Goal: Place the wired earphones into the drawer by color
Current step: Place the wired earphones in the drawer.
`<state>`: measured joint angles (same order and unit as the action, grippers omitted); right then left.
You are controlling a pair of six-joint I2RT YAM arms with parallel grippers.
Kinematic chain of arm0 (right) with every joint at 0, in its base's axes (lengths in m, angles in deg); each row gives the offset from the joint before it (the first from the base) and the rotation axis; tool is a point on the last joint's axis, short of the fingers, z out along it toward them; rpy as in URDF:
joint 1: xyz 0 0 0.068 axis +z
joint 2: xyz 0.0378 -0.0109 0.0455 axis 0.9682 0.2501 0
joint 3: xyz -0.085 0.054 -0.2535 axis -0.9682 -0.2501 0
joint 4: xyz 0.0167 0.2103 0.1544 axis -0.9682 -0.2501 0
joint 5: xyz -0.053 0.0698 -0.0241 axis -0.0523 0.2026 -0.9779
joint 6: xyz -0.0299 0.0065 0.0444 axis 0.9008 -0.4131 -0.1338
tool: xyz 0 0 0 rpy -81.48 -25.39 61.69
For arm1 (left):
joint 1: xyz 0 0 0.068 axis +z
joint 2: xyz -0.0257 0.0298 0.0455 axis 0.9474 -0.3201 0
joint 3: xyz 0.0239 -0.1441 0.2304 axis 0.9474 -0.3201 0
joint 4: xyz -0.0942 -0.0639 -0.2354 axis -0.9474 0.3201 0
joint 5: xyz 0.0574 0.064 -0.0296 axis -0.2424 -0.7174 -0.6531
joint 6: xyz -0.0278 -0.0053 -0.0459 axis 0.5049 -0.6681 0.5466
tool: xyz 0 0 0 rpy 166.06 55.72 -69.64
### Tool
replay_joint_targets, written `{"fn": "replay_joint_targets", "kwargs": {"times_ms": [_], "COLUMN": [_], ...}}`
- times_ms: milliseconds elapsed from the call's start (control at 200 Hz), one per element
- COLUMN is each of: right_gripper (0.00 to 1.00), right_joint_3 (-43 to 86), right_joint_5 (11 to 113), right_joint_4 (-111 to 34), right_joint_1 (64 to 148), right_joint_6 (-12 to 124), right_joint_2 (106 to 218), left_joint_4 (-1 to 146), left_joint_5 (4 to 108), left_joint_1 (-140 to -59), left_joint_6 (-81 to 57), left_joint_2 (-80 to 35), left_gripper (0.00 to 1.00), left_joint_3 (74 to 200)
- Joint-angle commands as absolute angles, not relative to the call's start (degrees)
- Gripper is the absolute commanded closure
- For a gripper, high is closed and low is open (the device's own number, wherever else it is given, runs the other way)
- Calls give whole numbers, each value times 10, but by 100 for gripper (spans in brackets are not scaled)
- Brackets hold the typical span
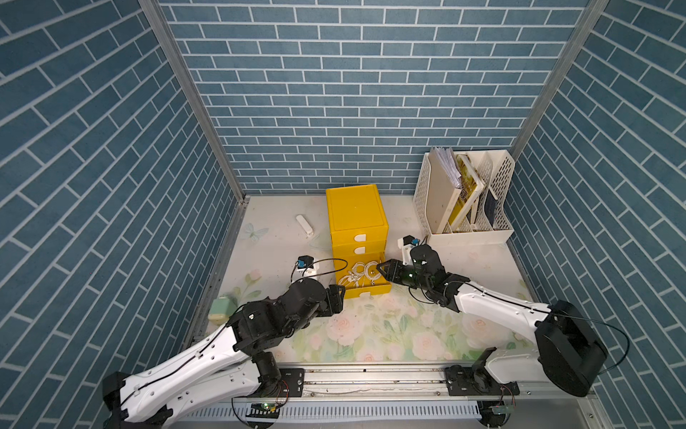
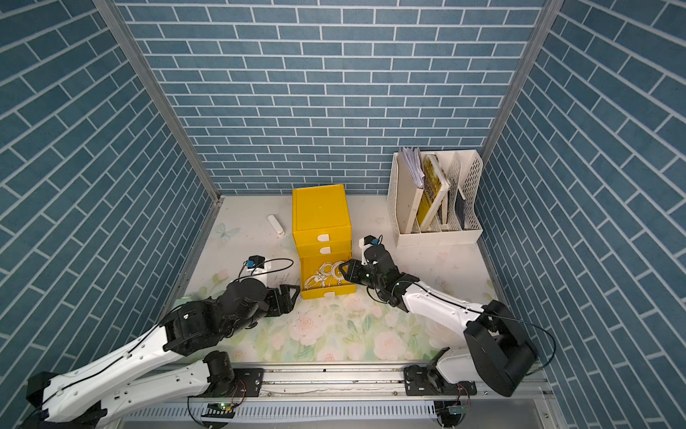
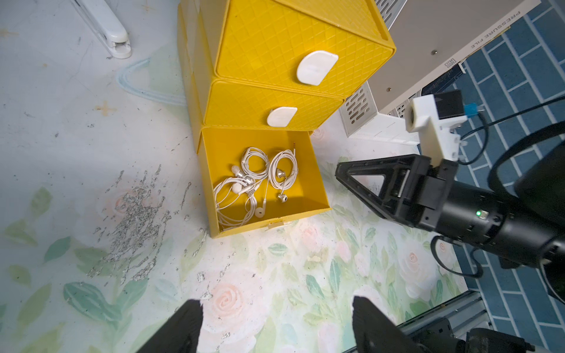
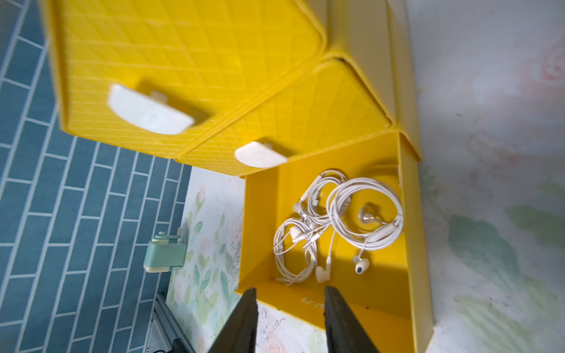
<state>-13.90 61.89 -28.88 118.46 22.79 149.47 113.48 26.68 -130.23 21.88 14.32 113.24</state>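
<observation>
The white earphones [image 3: 253, 183] lie in the open bottom drawer [image 3: 315, 183] — the right gripper [image 4: 290, 288] beside it and the left gripper [image 3: 276, 301] near its front are both open and empty — so this drop looks done, and next it likely needs a push shut.

File rack [image 1: 469, 237], white stapler [image 1: 305, 225], green box [image 1: 221, 311]

We locate the drawer unit [image 1: 356, 219] at mid-surface [image 1: 371, 334], with its bottom drawer [image 3: 316, 183] pulled out frontward and the wired earphones [image 3: 253, 180] inside it. The left hand [image 1: 337, 292] sits left of that drawer and the right hand [image 1: 382, 268] sits right of it. The file rack [image 1: 467, 237] stands behind, to the right.
</observation>
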Motion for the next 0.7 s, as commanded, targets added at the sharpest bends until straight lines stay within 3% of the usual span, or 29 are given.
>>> {"fn": "replay_joint_targets", "kwargs": {"times_ms": [0,135,320,520,605,695], "right_gripper": [62,68,100,100,100,100], "right_joint_3": [-159,-240,-350,-411,-412,-391], "right_joint_5": [623,614,547,309,213,187], "right_joint_4": [-316,-285,-190,-36,0,45], "right_joint_1": [1184,1200,1281,1439,1482,1495], "right_joint_6": [250,210,153,134,142,175], "right_joint_2": [1448,1373,1333,1385,1417,1482], "left_joint_4": [1095,1074,1012,1039,1034,1051], "left_joint_5": [250,312,467,471,486,500], "left_joint_1": [-1295,-1212,-1041,-976,-958,-954], "left_joint_6": [165,94,7,-101,-122,-149], "left_joint_2": [110,31,-80,-272,-344,-432], "left_gripper": [14,13,16,52,56,58], "left_joint_3": [1189,1275,1386,1597,1669,1754]}}
